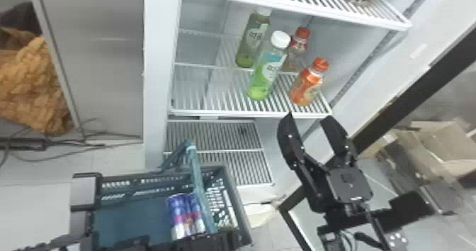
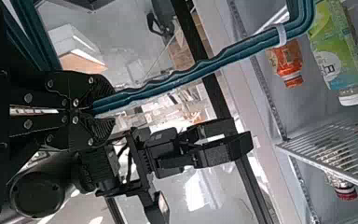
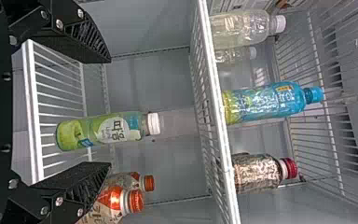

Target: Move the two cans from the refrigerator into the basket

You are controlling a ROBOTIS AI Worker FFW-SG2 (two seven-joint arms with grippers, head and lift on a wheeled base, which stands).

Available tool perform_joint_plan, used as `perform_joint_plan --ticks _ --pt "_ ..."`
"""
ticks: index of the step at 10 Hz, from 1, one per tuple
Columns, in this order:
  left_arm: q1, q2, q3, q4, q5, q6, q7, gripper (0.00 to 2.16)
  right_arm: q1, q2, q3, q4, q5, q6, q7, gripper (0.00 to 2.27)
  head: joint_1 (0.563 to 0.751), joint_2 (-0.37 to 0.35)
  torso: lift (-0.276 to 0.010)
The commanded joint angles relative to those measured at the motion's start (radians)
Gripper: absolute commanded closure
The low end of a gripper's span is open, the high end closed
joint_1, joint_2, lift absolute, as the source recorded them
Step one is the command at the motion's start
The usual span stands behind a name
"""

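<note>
Sharing basket: 2 printed cans

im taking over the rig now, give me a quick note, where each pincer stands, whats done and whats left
Left pincer: shut on the teal handle of the dark teal plastic basket.
Right pincer: open, empty, before the white wire refrigerator shelf.
Two blue-and-silver cans: side by side in the basket.
Done: both cans in.
Left: apparently nothing more.
</note>
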Motion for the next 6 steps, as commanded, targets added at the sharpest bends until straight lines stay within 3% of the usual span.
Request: perform_joint_plan --ticks 1,6 --pt "0.001 0.000 0.000 0.000 0.000 0.000 0.001 1.22 0.000 0.000 -0.001 -0.002 0.000 -0.001 0.000 0.24 0.695 -0.350 -0.276" --pt "-0.002 0.000 0.000 0.000 0.000 0.000 0.000 1.22 -0.002 0.000 0.001 -0.002 -0.002 -0.011 0.000 0.24 0.695 -0.350 -0.276"
